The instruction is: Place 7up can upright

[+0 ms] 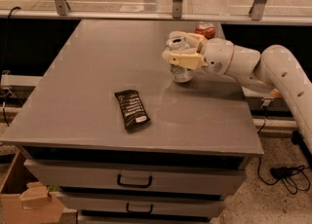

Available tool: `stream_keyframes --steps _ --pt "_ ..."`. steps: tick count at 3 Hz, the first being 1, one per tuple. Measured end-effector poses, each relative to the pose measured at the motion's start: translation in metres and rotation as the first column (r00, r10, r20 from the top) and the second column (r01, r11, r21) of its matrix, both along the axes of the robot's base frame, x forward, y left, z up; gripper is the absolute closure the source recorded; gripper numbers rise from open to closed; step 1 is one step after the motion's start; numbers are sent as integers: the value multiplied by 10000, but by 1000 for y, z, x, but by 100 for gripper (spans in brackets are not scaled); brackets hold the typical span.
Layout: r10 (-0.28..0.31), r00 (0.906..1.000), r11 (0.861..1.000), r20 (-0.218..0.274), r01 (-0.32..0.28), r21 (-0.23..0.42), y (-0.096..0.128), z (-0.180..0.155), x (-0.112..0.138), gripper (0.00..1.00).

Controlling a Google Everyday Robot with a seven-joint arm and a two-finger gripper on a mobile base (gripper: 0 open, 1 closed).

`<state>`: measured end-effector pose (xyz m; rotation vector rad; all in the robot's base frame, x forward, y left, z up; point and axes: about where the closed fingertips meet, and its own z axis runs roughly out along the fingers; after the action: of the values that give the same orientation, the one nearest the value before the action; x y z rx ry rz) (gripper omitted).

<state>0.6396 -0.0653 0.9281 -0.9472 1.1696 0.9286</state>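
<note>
The 7up can (181,72), silver-white, stands upright on the grey table (97,72) at its right side. My gripper (183,50) reaches in from the right on the white arm, and its cream fingers (185,60) are around the can's upper part and rim. The can's base rests on the tabletop. The fingers cover much of the can's body.
A red Coca-Cola can (205,29) stands just behind the gripper near the table's back right edge. A dark snack packet (131,109) lies flat toward the front middle. Drawers (134,181) sit below the tabletop. A railing with glass runs behind the table.
</note>
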Motion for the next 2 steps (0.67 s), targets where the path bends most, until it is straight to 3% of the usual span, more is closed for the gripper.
stream_keyframes --steps 1,2 --pt "47 10000 10000 8 -47 -2 3 1 0 0" --pt "49 10000 10000 9 -49 -2 3 1 0 0"
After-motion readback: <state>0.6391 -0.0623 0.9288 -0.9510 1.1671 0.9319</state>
